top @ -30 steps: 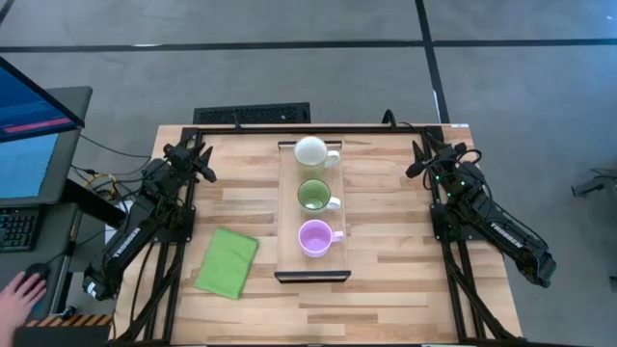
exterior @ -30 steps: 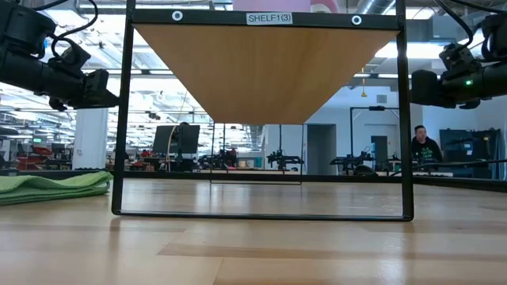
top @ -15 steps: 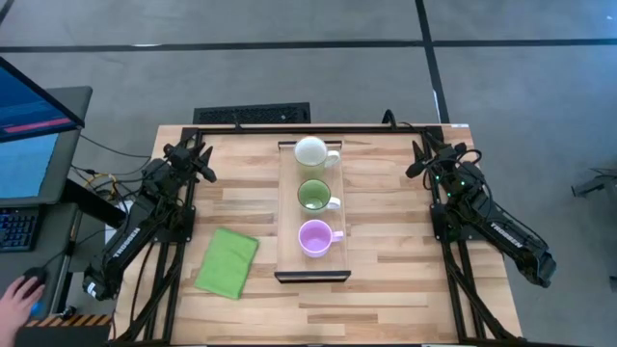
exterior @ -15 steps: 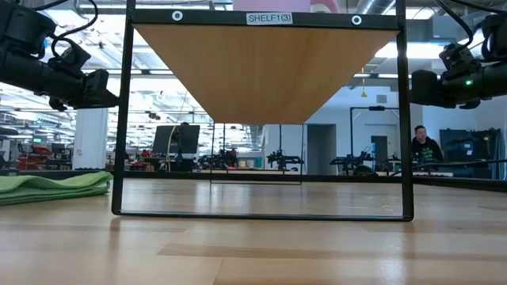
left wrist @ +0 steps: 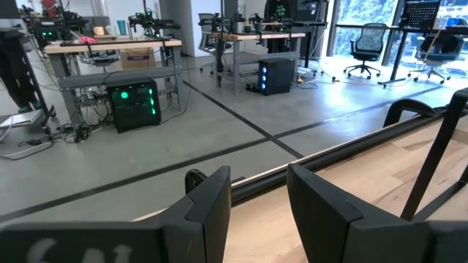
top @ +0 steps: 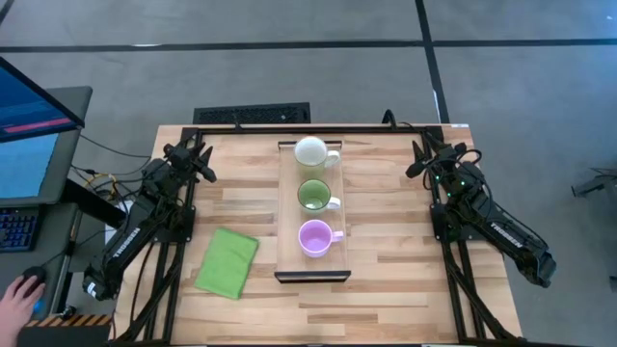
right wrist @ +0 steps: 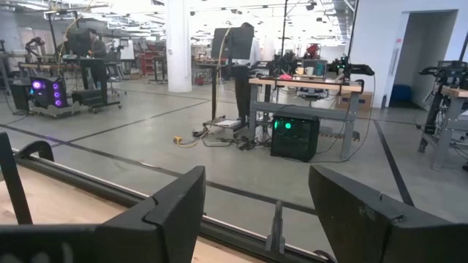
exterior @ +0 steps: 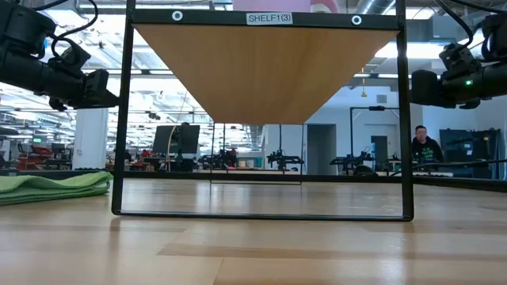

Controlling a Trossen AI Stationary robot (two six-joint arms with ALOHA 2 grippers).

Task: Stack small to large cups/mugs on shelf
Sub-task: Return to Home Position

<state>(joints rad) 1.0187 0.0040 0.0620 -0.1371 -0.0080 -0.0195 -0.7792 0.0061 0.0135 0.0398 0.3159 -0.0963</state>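
On the shelf [top: 286,224] stand the purple mug [top: 314,237] nearest, green mug [top: 312,195] next, white mug [top: 310,151] farthest. Nothing has shifted, so placing looks finished. Far back, left gripper [left wrist: 257,175] gapes partly, right gripper [right wrist: 256,175] wider, both empty.

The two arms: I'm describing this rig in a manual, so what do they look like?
Both the left arm and right arm are black, slim and jointed, with white lettering along one link. The right one carries a small green light. Their fingers are dark, flat, angular plates.
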